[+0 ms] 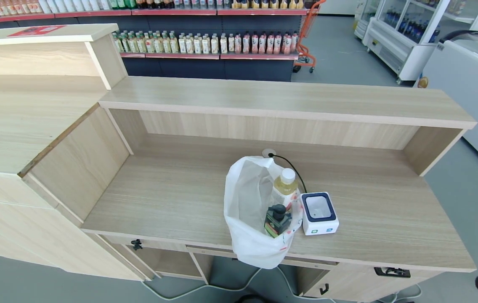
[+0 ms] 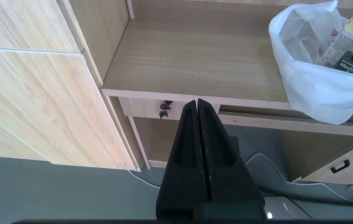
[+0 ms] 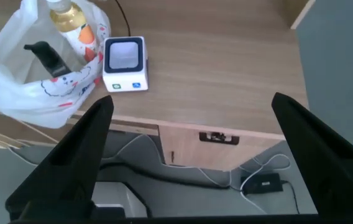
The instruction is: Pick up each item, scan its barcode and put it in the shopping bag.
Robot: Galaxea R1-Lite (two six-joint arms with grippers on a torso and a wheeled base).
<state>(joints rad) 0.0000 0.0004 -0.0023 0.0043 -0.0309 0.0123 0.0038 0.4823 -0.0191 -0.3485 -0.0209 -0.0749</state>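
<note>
Hanging back from the bag [image 1: 245,198], left gripper [image 2: 197,103] pinched closed, right gripper [image 3: 192,102] spread wide; checking beyond the scanner [image 1: 319,212] at the bag's 3 o'clock for leftover items.

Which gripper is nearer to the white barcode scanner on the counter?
Right. The right gripper, open, is just off the front of the counter, with the scanner just beyond it. The left gripper, shut, is farther away, on the far side of the shopping bag from the scanner.
</note>
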